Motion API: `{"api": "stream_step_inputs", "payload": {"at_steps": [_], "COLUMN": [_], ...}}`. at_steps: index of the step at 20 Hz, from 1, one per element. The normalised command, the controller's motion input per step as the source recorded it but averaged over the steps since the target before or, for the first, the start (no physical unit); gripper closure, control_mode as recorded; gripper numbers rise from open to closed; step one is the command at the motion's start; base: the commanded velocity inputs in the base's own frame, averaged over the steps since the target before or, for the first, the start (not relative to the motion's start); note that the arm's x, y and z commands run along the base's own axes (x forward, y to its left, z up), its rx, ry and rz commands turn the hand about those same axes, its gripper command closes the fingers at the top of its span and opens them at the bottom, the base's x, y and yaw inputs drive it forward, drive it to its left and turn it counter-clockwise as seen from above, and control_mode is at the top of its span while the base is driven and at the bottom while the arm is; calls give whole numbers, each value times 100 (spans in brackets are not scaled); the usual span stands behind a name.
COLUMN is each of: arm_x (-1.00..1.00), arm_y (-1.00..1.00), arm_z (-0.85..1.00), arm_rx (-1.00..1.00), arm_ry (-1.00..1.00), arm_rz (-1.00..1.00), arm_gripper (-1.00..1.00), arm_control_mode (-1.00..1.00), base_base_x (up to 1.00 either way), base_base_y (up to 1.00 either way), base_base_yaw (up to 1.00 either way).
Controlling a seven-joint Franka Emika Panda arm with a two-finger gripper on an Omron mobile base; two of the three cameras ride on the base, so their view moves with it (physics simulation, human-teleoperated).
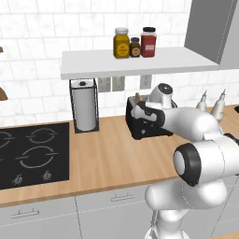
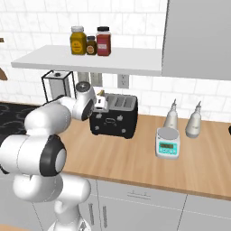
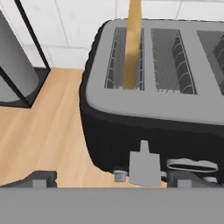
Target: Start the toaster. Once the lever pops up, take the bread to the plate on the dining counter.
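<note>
Hand view: jaws wide apart at toaster [image 3: 153, 113] lever, bread [image 3: 132, 43] top prob. cropped.

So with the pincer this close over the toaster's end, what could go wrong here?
The open pincer sits just above the lever on the toaster; coming down off-centre, it might slip past it. The bread stands tall out of its slot near the wrist, so it could get knocked.

arm reaches forward, elbow bent; gripper [image 3: 111, 178] points downward, jaws spread wide, holding nothing
</note>
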Motion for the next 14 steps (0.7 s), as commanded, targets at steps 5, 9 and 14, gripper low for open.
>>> {"api": "stream_step_inputs", "payload": {"at_steps": [5,9,14], "arm_x": [0,1,10], "arm_y": [4,3,3], "arm_z": [-25,-21,-8], "arm_rx": [0,0,0], "arm_ry": [2,3,3], "arm_rz": [0,0,0], "arm_gripper": [-100,-100,-100], "arm_control_mode": [-100,-100,-100], "base_base_x": [0,0,0], "base_base_y": [0,0,0], "base_base_yaw": [0,0,0]}}
